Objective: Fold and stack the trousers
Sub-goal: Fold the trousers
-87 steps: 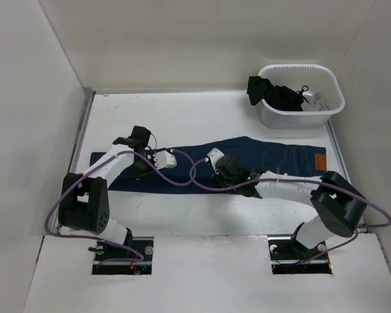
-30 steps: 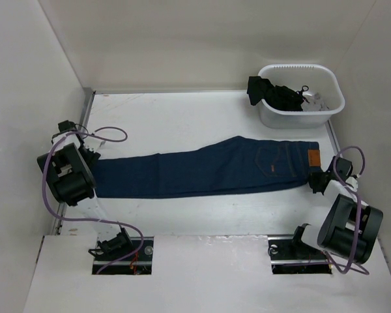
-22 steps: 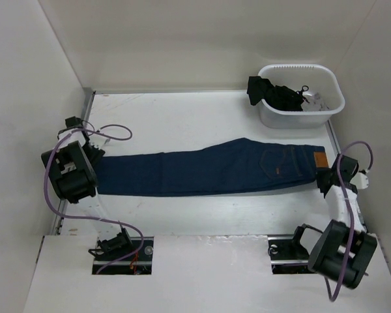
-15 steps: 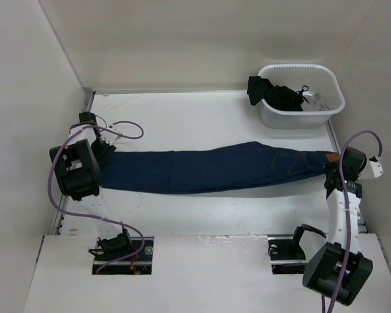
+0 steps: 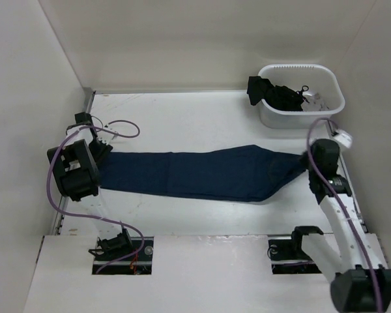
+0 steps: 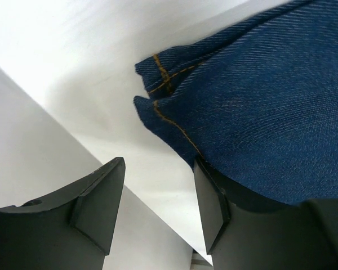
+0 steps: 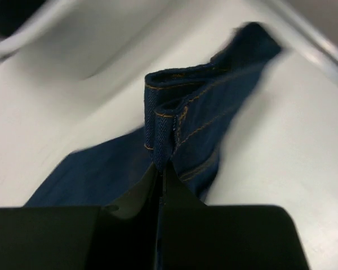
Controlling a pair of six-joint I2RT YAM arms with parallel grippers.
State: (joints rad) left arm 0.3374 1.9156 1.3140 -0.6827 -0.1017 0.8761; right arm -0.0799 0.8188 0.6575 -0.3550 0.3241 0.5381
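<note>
The trousers (image 5: 202, 173) lie stretched across the middle of the bench (image 5: 202, 120), their long axis running left to right, hems (image 6: 158, 84) towards the left arm and waistband (image 7: 174, 107) towards the right. The right hand (image 5: 311, 163) is at the waist end; in its wrist view the right hand (image 7: 159, 174) is pressed together on a bunched fold of that waistband, raised off the bench. The left hand (image 5: 99, 149) sits at the hem end with its fingers spread – in the left wrist view the denim lies beneath one finger (image 6: 211, 208) and nothing lies between the two. The fold likely turns on this one line: the waist must travel leftward along the garment's length towards the hems, so the right arm carries – the left, being nearer, would have to pin the hem end
</note>
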